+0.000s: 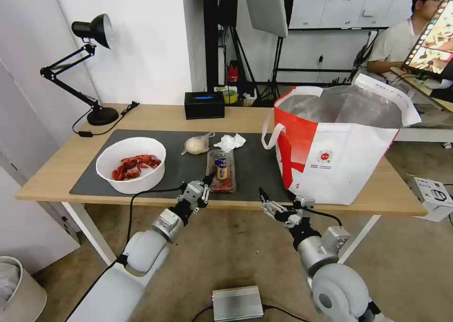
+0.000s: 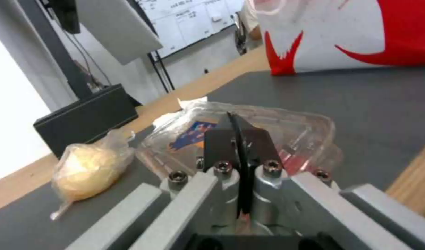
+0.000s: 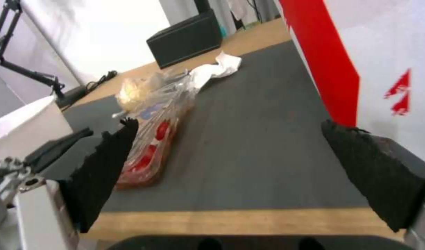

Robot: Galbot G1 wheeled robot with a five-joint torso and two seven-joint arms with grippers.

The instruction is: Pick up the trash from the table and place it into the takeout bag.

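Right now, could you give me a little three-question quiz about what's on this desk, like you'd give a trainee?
1. True or false: the white bowl holds red shells.
2. Which piece of trash is the left gripper nearest? A) bowl B) clear plastic box C) tissue
3. Fill in: the right gripper has its fingers ____ at the table's front edge, beside the takeout bag.

Key: 1 true; 2 B; 3 open.
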